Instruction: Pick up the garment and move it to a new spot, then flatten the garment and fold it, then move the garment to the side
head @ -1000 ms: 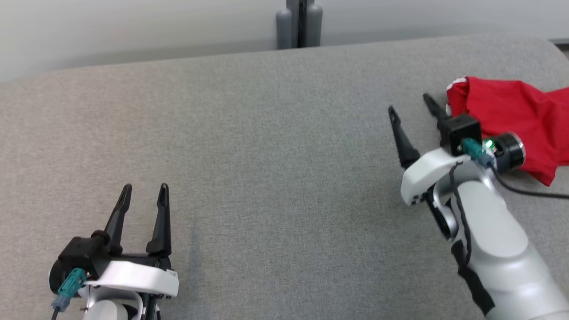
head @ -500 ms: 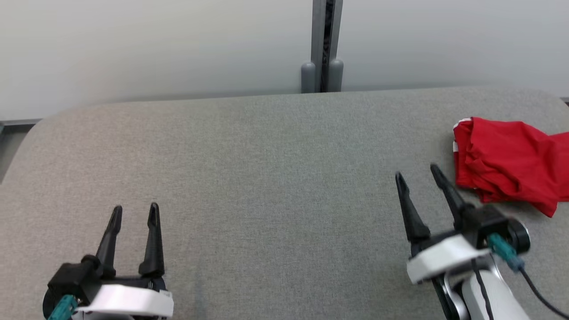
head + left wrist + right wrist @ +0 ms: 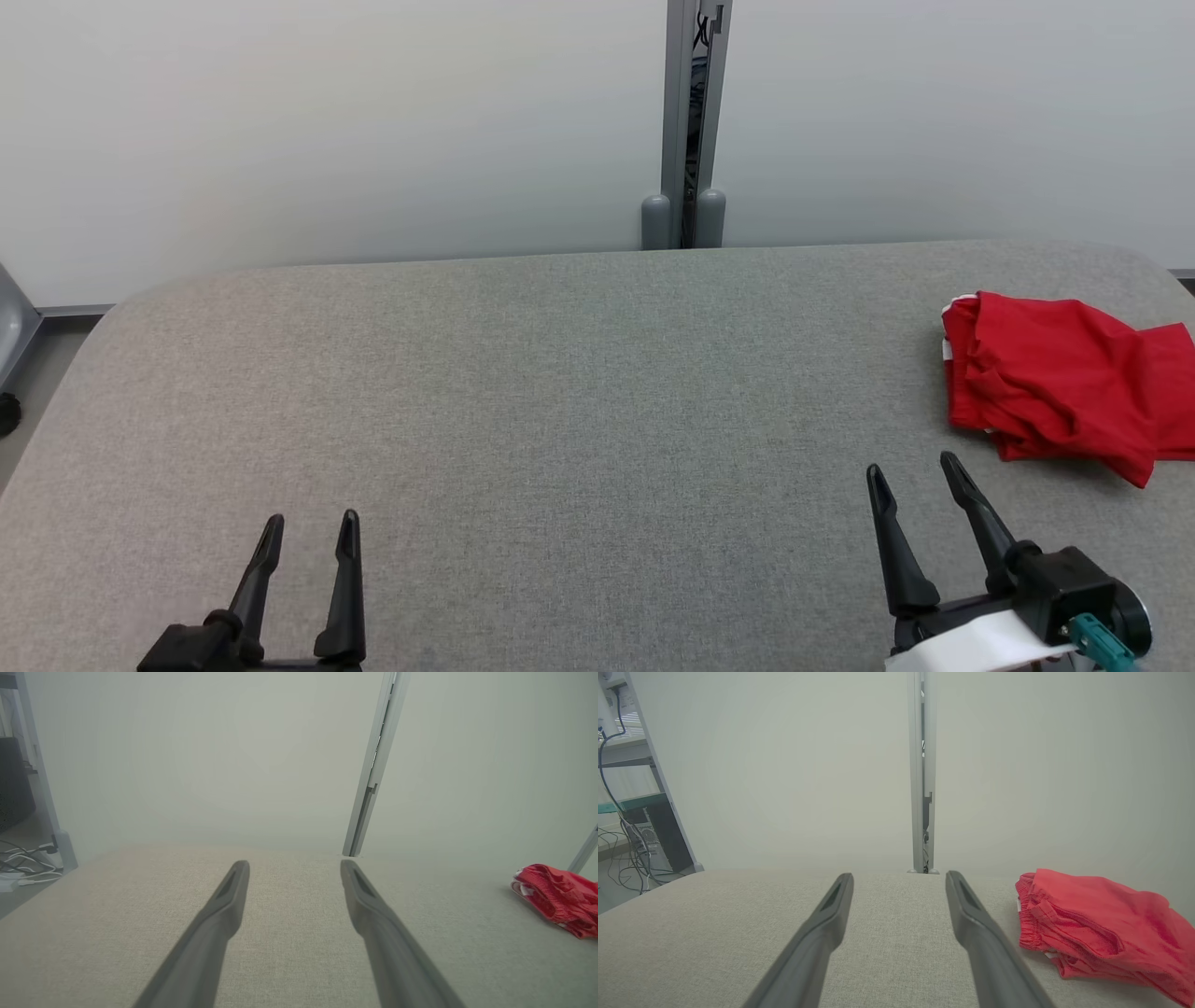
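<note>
One red fabric garment point(image 3: 1046, 392), bunched in loose folds, is found at the right edge of the grey cloth-covered table point(image 3: 560, 373), toward its far right corner. The left gripper point(image 3: 312, 516) is held over the near left edge and the right gripper point(image 3: 912, 463) over the near right edge, near the garment but apart from it. Both are spread wide and nothing is held.

Risk is judged as follows. The bundle could be pushed off the right edge by a sideways nudge. The folds could be undone if only the top layer is pinched.

Counted: one garment, two grippers, one table, one grey upright post point(image 3: 686, 121) behind the far edge.
</note>
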`<state>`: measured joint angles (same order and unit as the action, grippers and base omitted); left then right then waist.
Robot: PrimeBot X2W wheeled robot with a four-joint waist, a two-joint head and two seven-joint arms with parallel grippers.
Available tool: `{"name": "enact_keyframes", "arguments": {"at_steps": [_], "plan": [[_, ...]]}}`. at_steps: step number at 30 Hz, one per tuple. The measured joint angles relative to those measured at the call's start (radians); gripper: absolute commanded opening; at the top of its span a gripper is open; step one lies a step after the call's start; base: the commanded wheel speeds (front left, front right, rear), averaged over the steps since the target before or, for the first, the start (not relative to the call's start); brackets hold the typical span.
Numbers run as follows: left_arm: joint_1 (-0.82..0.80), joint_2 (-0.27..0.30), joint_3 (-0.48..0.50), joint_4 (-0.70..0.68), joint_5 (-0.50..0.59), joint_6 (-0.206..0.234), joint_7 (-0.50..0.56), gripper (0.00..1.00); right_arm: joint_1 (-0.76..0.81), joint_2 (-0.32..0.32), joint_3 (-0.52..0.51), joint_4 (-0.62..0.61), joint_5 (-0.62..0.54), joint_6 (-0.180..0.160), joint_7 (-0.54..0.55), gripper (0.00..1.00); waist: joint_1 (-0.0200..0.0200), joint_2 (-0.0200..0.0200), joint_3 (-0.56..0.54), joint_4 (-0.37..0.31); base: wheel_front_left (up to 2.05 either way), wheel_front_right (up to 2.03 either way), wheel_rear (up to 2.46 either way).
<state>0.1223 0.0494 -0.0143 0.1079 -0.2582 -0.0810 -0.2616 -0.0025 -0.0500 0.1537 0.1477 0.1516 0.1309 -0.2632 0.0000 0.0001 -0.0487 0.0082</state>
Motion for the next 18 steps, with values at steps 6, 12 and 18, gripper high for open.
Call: {"name": "enact_keyframes", "arguments": {"at_steps": [6, 12, 18], "plan": [[0.017, 0.000, -0.005, 0.002, -0.003, 0.009, 0.000, 1.00, 0.024, 0.001, -0.015, -0.004, 0.002, 0.000, 0.000, 1.00, 0.0000, 0.0000, -0.011, 0.004, 0.00, 0.00, 0.00], [0.017, 0.000, -0.004, 0.006, -0.003, 0.014, 0.000, 1.00, 0.033, 0.000, -0.024, 0.005, 0.029, 0.000, 0.000, 1.00, 0.0000, 0.0000, -0.014, 0.005, 0.00, 0.00, 0.00], [0.017, 0.000, -0.003, 0.010, -0.001, 0.015, 0.000, 1.00, 0.033, 0.001, -0.022, 0.014, 0.036, 0.000, 0.000, 1.00, 0.0000, 0.0000, -0.013, 0.006, 0.00, 0.00, 0.00]]}}
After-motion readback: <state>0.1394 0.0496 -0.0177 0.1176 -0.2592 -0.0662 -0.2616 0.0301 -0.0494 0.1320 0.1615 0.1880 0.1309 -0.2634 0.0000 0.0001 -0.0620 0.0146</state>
